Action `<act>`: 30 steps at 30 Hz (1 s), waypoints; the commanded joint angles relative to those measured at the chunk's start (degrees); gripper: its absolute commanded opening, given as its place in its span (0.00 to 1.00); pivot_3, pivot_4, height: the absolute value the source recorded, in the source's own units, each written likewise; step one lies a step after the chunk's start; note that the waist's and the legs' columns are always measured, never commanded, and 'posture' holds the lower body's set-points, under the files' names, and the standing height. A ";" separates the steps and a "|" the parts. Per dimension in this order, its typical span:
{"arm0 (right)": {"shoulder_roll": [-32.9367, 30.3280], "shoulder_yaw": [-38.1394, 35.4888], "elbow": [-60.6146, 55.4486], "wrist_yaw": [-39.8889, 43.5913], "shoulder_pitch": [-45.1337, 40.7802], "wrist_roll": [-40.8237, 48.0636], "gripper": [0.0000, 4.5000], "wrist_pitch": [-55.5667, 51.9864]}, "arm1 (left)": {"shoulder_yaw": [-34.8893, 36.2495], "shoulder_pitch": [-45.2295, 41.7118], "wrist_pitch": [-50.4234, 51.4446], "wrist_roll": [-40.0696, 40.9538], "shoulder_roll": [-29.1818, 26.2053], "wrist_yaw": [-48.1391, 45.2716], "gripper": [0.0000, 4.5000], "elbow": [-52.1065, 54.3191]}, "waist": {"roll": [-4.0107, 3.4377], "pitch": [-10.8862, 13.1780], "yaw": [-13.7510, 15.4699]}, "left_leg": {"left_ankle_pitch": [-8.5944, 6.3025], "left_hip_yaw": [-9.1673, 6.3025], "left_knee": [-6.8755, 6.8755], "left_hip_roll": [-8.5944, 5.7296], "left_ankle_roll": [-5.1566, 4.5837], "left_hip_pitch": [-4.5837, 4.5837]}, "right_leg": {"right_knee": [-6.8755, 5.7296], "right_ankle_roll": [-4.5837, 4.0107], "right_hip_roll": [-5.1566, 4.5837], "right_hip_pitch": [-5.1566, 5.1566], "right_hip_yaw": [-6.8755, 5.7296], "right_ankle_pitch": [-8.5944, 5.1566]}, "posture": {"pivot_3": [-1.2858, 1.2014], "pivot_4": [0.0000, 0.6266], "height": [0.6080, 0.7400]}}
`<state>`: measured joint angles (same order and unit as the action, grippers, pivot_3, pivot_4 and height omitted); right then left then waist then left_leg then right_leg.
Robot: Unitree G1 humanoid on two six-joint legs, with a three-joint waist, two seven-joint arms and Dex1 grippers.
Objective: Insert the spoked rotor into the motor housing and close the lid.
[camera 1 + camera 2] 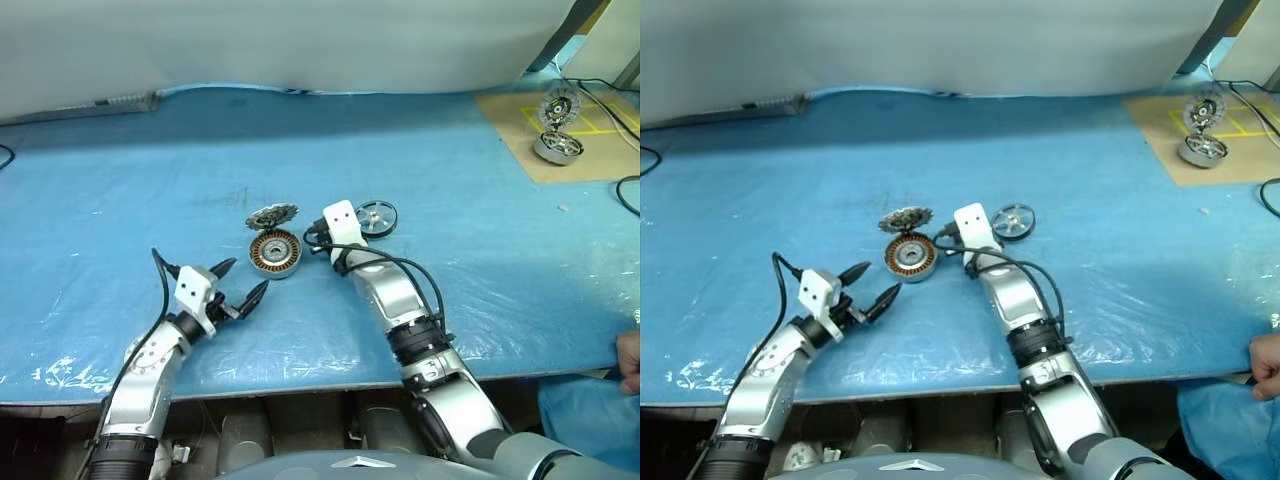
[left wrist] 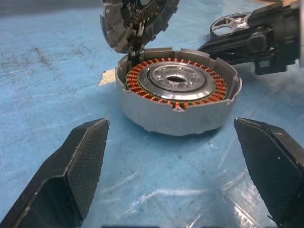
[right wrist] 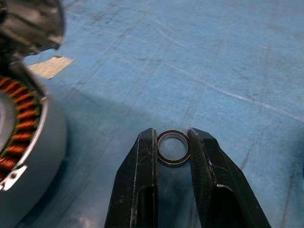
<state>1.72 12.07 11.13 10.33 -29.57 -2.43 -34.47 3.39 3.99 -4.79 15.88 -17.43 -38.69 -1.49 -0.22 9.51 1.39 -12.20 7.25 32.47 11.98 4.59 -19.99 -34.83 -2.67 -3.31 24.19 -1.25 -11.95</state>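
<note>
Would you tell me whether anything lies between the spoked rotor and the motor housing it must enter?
Yes: the right gripper sits between the spoked rotor and the motor housing, its fingers closed on a small metal ring. The lid stands raised, leaving the housing uncovered.

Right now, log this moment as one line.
right gripper: shut on small ring | left gripper: open | motor housing: empty, lid up | spoked rotor: on table
</note>
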 commanded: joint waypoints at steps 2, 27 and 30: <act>-0.89 0.28 -14.72 2.64 -0.68 1.67 0.12 -6.28 | 0.49 -1.39 -2.89 -0.44 0.02 0.54 1.00 -0.86 | 0.01 0.00 0.06 | 0.00 0.00 -0.01 0.00 0.00 0.00 | 0.00 0.00 0.00 0.02 0.00 0.00 | 0.52 0.24 1.00; -1.07 9.85 -11.20 10.99 -3.82 2.96 0.12 -7.09 | -0.03 -2.22 -2.84 0.69 -0.32 -0.97 1.00 -0.91 | 0.01 0.00 0.72 | 0.00 0.00 -0.08 0.00 0.01 0.00 | 0.06 0.01 0.01 0.03 0.02 -0.01 | 0.52 0.24 1.00; -1.02 10.31 -10.91 12.06 -3.69 3.34 0.12 -7.03 | -0.01 -1.98 -2.79 0.65 -0.26 -1.06 1.00 -0.73 | 0.01 0.00 0.78 | 0.00 0.00 -0.06 0.00 0.01 0.00 | 0.05 0.01 0.01 0.03 0.01 -0.01 | 0.52 0.24 1.00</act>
<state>0.05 21.97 1.40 21.61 -32.64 0.32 -42.71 2.94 1.82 -6.53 15.76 -17.41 -39.54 -3.54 -0.21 9.51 2.17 -12.20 7.25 32.41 11.98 4.60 -19.99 -34.78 -2.66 -3.31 24.21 -1.23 -11.96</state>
